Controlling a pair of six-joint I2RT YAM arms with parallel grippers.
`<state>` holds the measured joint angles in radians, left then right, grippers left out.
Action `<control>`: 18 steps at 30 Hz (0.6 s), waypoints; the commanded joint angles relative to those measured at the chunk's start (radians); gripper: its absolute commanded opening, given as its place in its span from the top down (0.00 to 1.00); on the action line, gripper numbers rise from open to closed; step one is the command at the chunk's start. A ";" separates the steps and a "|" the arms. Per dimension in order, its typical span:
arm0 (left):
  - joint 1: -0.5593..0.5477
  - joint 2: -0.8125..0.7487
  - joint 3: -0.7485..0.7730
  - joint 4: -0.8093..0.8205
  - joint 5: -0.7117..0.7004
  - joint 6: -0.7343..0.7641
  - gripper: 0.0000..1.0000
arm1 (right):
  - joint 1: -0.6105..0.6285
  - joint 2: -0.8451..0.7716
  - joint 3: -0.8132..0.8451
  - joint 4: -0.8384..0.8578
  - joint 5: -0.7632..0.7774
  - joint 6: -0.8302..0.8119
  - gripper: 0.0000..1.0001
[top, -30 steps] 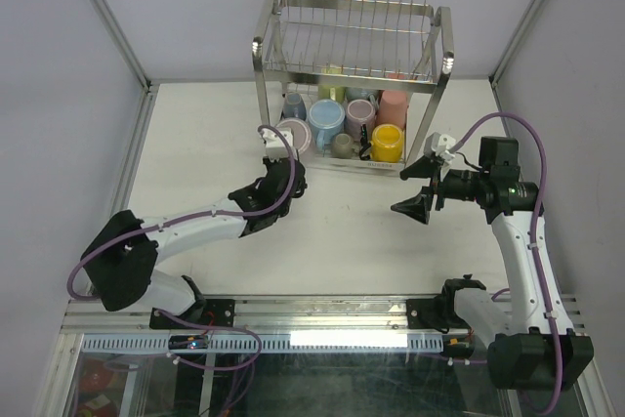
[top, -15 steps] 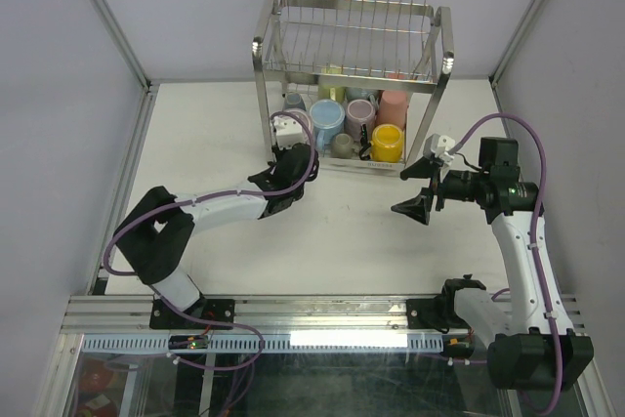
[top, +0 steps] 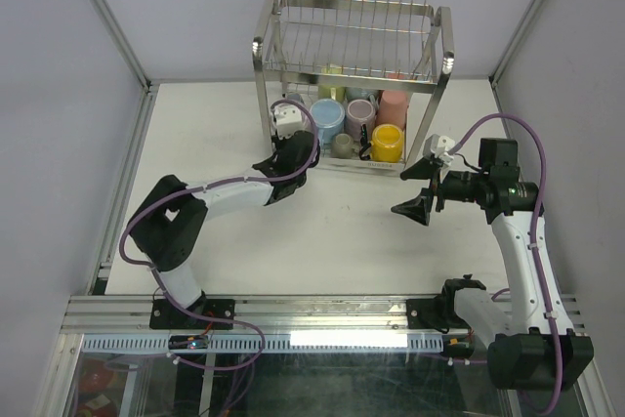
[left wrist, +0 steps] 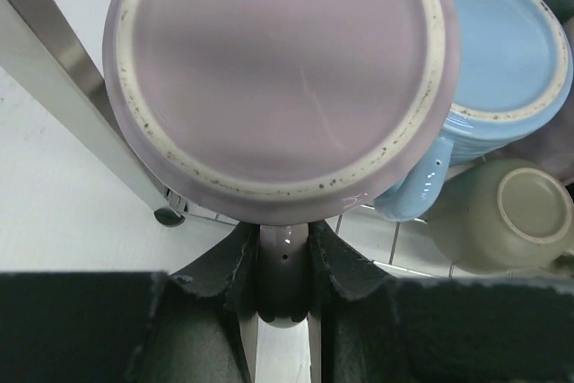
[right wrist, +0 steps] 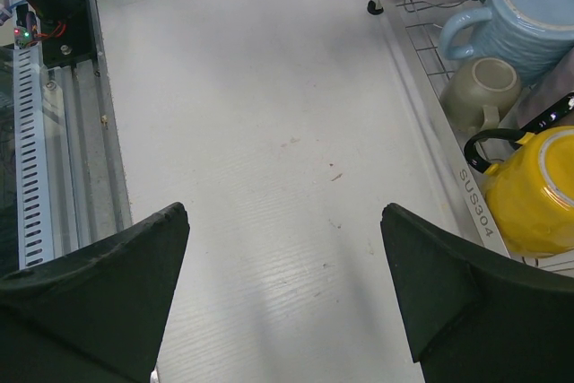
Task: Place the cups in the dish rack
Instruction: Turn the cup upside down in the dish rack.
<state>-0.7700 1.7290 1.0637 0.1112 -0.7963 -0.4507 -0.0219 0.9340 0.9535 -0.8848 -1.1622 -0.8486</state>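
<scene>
The dish rack stands at the back of the table, and its steel leg shows in the left wrist view. My left gripper is shut on the handle of a mauve mug, held bottom-up at the front left corner of the rack's lower tier. My wrist hides this mug from above. Beside it in that tier are a light blue mug, a small grey-beige mug, a yellow mug and a pink mug. My right gripper is open and empty over the table, right of the rack.
The rack's lower rim runs along the right of the right wrist view, with the yellow mug and grey-beige mug behind it. An aluminium rail lines the near edge. Panel walls close both sides.
My left arm has stretched a little forward and lowered the mauve mug slightly at the rack's front left corner. The right arm has not moved.
</scene>
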 commanded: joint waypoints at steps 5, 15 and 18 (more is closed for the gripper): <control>0.028 0.033 0.126 0.105 -0.029 0.042 1.00 | -0.001 -0.018 0.014 0.010 -0.009 -0.015 0.09; 0.046 0.115 0.192 0.049 -0.031 -0.018 1.00 | -0.001 -0.018 0.016 0.007 -0.012 -0.017 0.09; 0.049 0.135 0.203 0.044 -0.021 -0.022 1.00 | 0.000 -0.017 0.014 0.007 -0.011 -0.017 0.09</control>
<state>-0.7231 1.8759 1.1851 0.0654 -0.8047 -0.4538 -0.0219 0.9340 0.9535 -0.8867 -1.1625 -0.8490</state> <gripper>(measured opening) 0.186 0.908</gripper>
